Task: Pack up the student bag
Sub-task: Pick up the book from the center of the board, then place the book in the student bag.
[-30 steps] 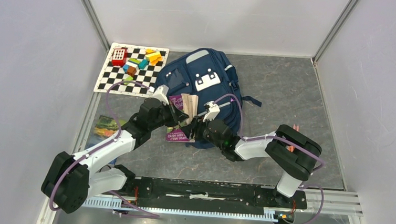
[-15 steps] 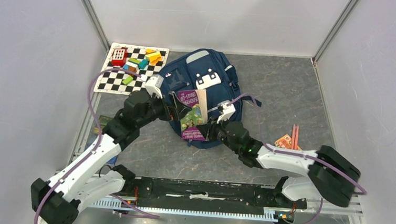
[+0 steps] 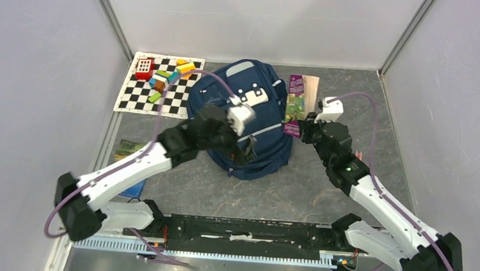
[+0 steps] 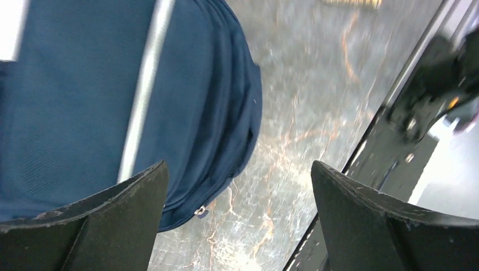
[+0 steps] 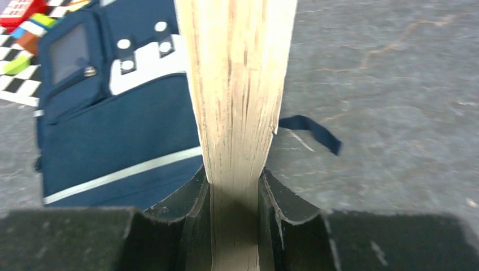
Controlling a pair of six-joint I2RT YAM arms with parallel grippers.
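The navy student bag lies flat at mid-table, front side up, with its grey stripes and white buckle patch showing. My left gripper hovers over the bag's near edge, open, with nothing between its fingers. My right gripper is shut on a thick paperback book with a purple cover. It holds the book on edge just right of the bag. In the right wrist view the book's page block is pinched between the pads, and the bag lies to its left.
A checkered mat with several coloured blocks lies at the back left. A green-covered flat item sits by the left wall. A loose dark strap trails right of the bag. The black rail runs along the near edge.
My left gripper opened and swung right over the bag. My right gripper closed on the book and carried it to the bag's far right side.
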